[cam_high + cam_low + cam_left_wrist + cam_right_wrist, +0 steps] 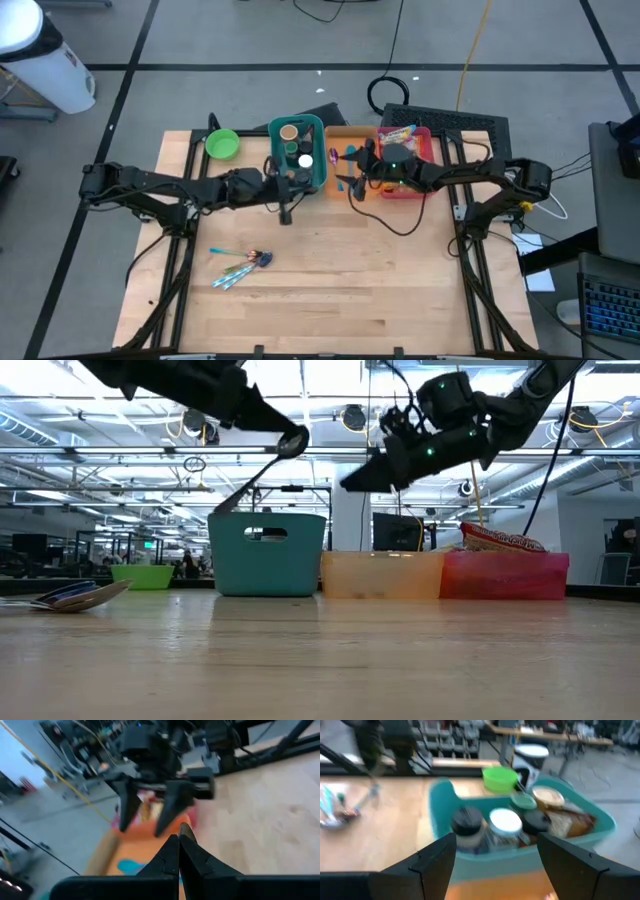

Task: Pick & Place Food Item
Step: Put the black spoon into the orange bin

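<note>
A teal bin (322,150) at the table's far side holds jars (506,822) and other food. To its right stand an orange bin (345,135) and a red bin (425,140) with a food packet (397,133) on top. My left gripper (298,186) is raised beside the teal bin's near side. It is shut, and the left wrist view (179,845) shows the brownish rounded end of something thin at its fingertips. My right gripper (347,168) hovers open over the orange bin, level, facing the teal bin (440,805) with nothing between its fingers (435,855). The two grippers face each other.
A green bowl (222,144) sits left of the teal bin. Coloured spoons (243,268) lie on the near left of the wooden table. In the low view a dark slim bar (245,485) slants down below my left gripper; what it is I cannot tell.
</note>
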Available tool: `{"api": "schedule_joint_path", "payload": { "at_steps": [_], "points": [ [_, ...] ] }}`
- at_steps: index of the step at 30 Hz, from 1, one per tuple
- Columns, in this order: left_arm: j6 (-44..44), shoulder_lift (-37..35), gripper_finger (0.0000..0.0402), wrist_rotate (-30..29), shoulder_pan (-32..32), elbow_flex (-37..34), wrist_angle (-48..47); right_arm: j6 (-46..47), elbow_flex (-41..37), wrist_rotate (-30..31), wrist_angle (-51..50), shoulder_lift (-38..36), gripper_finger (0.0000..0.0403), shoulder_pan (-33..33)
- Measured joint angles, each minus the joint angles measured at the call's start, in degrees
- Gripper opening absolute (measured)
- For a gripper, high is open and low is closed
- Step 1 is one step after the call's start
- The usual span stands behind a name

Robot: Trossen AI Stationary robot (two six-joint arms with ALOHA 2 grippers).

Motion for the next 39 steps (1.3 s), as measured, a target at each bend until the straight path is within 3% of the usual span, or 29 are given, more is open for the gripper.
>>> {"api": "schedule_joint_path", "payload": {
  "at_steps": [3, 7, 13, 29, 39],
  "points": [
    [2.1, 0.0, 0.0, 0.0, 0.5, 0.0, 2.8, 1.5, 0.0, -1.2, 3.8, 0.0, 0.027, 2.0],
    [2.7, 0.5, 0.0, 0.0, 1.4, 0.0, 4.2, 4.2, 0.0, -7.4, 8.8, 0.0, 0.027, 3.8],
    [3.3, 1.3, 0.0, 0.5, 2.0, 0.0, 4.4, 5.6, 0.0, -7.4, 14.1, 0.0, 0.027, 5.7],
    [5.6, 2.2, 0.0, 1.0, 2.6, 0.0, 7.7, 9.8, 5.7, -9.0, 11.8, 5.8, 0.0267, 6.8],
    [5.3, 2.5, 0.0001, 1.1, 2.6, 0.0, 7.3, 9.9, 8.0, -10.4, 12.2, 9.1, 0.0195, 7.0]
  ]
}}
